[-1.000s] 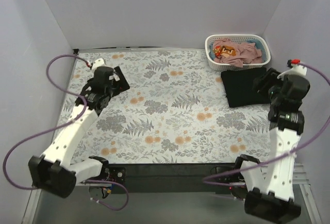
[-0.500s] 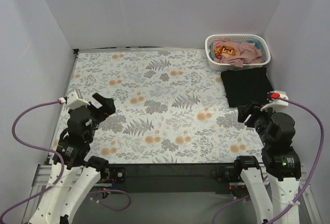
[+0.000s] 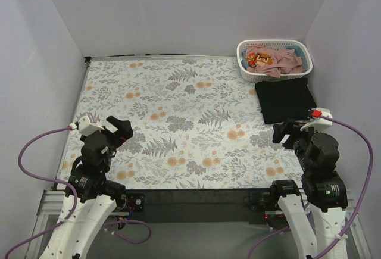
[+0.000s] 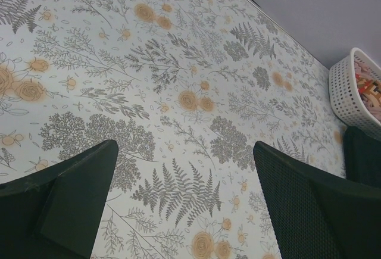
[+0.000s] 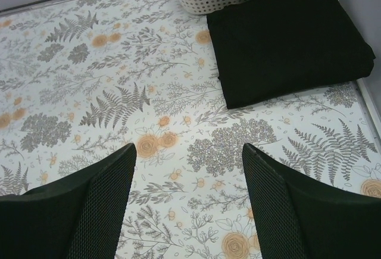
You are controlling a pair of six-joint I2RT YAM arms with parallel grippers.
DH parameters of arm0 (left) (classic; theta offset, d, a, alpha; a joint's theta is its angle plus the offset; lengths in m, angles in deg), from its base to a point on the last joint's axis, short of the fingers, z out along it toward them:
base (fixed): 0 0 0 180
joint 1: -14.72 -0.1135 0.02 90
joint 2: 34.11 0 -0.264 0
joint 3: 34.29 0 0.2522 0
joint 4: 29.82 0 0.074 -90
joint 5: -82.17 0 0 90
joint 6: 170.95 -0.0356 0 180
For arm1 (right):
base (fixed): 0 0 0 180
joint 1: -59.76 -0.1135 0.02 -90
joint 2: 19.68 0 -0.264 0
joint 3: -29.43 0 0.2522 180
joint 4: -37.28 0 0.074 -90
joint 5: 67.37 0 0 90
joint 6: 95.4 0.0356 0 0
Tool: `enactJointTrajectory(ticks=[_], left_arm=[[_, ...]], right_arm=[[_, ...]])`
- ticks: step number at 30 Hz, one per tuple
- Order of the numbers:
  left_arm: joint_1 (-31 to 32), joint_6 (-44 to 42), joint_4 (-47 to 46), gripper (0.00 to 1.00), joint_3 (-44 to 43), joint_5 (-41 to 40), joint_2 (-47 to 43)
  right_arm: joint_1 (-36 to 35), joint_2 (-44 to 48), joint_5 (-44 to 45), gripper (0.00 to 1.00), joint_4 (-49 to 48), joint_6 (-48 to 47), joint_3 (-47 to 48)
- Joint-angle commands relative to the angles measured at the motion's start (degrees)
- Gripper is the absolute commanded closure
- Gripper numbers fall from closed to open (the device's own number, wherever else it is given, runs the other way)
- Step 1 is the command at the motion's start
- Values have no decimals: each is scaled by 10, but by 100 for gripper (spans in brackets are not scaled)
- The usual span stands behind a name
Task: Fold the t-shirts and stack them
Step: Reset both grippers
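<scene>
Since the black t-shirt (image 3: 287,100) lies folded into a flat rectangle just in front of the white basket (image 3: 243,56), one garment looks done. The pink t-shirts (image 3: 280,58) heaped inside that basket are unfolded, so most of the job appears to be left, and nothing is stacked on the black one yet. Its long axis runs roughly parallel to the basket's front wall, slightly skewed; where its neck points cannot be told. Both arms hang over the floral surface (image 3: 190,122), the left gripper (image 3: 116,129) well away from the basket and the right gripper (image 3: 286,133) nearer. Each has its fingers spread apart, holding nothing.
</scene>
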Motion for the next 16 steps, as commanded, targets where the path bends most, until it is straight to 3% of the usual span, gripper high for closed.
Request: enactJointTrajectory(ticks=[1, 16], left_arm=[[2, 3, -9, 2, 3, -10, 2], [2, -5, -18, 2, 11, 2, 14]], right_arm=[[-4, -1, 7, 21, -15, 7, -6], [-4, 7, -3, 15, -38, 15, -35]])
